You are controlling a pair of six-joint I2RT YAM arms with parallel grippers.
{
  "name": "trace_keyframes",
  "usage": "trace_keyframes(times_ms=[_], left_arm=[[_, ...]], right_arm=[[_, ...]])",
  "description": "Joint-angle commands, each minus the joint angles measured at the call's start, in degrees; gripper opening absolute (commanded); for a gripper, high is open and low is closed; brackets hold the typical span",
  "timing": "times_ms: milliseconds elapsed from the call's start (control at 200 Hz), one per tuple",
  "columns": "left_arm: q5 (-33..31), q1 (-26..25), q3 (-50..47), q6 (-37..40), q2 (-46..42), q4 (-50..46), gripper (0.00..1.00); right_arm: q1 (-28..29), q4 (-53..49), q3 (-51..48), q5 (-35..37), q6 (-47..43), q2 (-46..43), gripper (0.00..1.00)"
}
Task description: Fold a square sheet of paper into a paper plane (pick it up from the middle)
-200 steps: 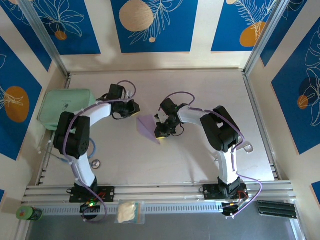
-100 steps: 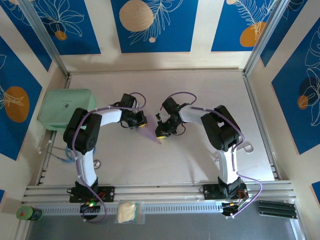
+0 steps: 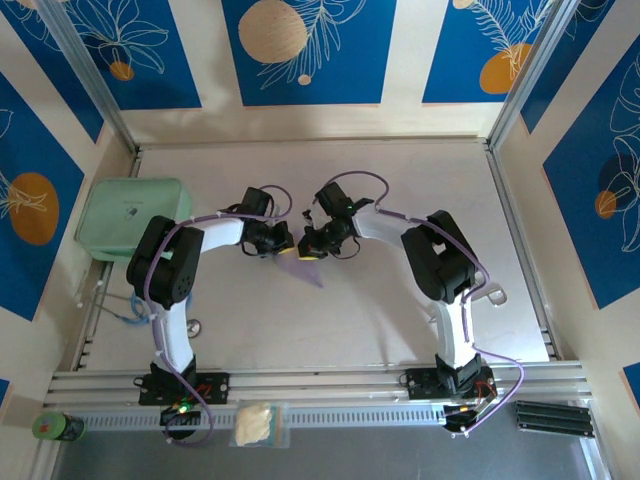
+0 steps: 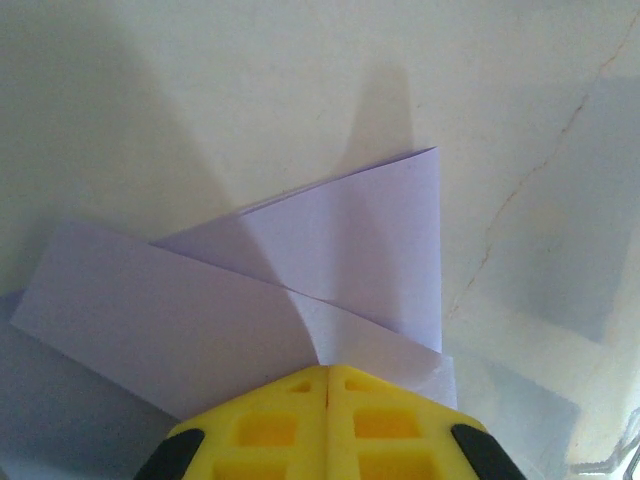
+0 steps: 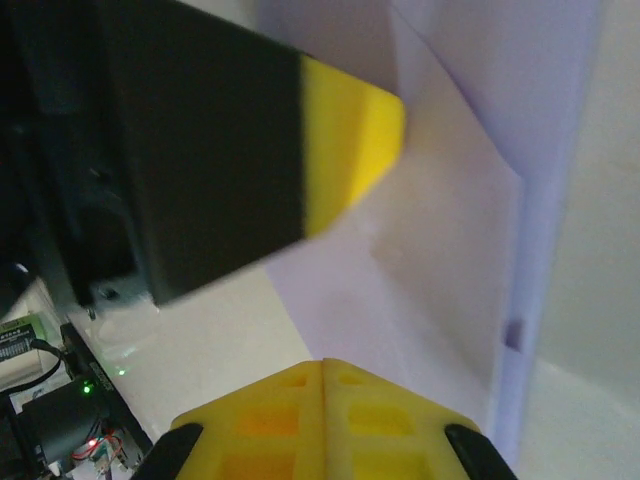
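The square sheet of paper (image 3: 303, 268) is pale lilac and partly folded into a pointed shape at the table's middle. In the left wrist view the paper (image 4: 370, 240) shows overlapping flaps and a crease. My left gripper (image 3: 285, 243) is shut, and its yellow tips (image 4: 327, 368) bear down on the paper's near flap. My right gripper (image 3: 308, 248) is also shut, its tips (image 5: 322, 362) at the edge of the paper (image 5: 440, 230). The two grippers nearly touch: the left gripper's finger (image 5: 350, 130) looms close in the right wrist view. No finished paper plane shows.
A mint-green rounded box (image 3: 133, 215) sits at the table's left edge. A small metal ring (image 3: 192, 327) lies near the left arm's base. A green can (image 3: 58, 427) and a clear bag (image 3: 255, 424) rest on the front rail.
My left gripper swung right onto the paper and shut. My right gripper slid up and left across the paper to meet it.
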Motion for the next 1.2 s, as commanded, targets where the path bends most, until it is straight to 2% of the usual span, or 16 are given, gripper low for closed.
trace_keyframes(times_ms=[0, 260, 460, 800, 1196], left_arm=[[-4.66, -0.37, -1.65, 1.05, 1.81, -3.2, 0.07], [-5.11, -0.37, -1.82, 1.38, 2.49, -3.4, 0.06], [-5.32, -0.37, -2.17, 2.24, 2.94, -3.25, 0.05], [-5.36, -0.37, -2.28, 2.78, 3.58, -2.88, 0.04], [-4.43, -0.38, -2.03, 2.97, 3.5, -2.48, 0.03]], right_arm=[[1.51, -3.52, 1.98, 2.2, 0.79, 2.53, 0.02], [1.5, -3.62, 0.51, 3.58, 1.82, 4.06, 0.0], [0.44, -1.31, -5.01, 1.12, 2.97, 3.04, 0.0], [-1.05, 1.54, -15.86, -3.28, 2.39, -3.96, 0.0], [-3.0, 3.27, -21.38, -4.19, 2.19, -8.19, 0.0]])
